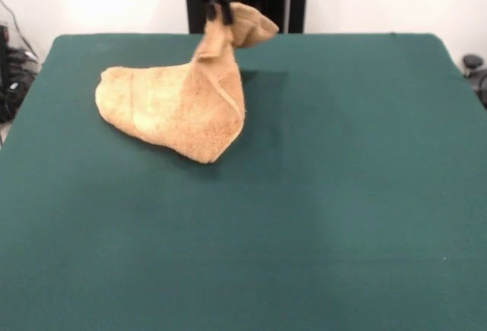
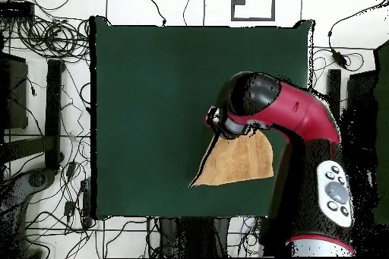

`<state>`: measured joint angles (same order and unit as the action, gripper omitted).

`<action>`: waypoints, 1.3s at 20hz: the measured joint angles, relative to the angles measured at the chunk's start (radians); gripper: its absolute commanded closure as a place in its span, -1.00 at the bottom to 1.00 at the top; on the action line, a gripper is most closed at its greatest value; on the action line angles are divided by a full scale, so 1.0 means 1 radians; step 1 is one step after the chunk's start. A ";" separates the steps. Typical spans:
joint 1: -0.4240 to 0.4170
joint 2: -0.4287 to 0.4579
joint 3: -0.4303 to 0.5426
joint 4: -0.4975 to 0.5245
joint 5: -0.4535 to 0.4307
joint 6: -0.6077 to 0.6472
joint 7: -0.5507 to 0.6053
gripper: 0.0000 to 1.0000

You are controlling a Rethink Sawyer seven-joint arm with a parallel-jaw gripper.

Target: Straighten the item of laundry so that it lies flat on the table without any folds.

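The black hand (image 1: pixel 217 13) is pinched tight on one corner of the small orange-tan terry-cloth towel (image 1: pixel 179 103), holding it up – the rest droops in a folded heap on the dark green felt desk (image 1: pixel 342 194), toward its far side.

A large rectangular table (image 1: pixel 342 217) with a dark green felt-like top carries one thing: an orange-tan terry towel (image 1: pixel 179 106). The towel's lower part rests on the far left portion of the top in the front view, bunched and folded, coming to a point toward the near side. Its upper part rises off the surface, apparently lifted clear. A faint shadow lies beside it.
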<state>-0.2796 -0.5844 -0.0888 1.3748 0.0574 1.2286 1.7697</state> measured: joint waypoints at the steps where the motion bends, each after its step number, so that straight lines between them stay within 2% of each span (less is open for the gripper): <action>1: -0.018 0.001 0.006 -0.017 -0.015 0.029 0.000 1.00; 8: -0.136 0.010 0.057 -0.121 -0.108 0.176 0.000 1.00; 13: -0.214 0.028 0.110 -0.181 -0.178 0.217 -0.011 1.00; 17: -0.256 0.044 0.147 -0.215 -0.222 0.232 -0.054 1.00; 19: -0.289 0.060 0.180 -0.242 -0.259 0.245 -0.115 1.00; 26: -0.311 0.069 0.213 -0.261 -0.316 0.273 -0.210 1.00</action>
<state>-0.5911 -0.5151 0.1245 1.1133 -0.2583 1.5018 1.5594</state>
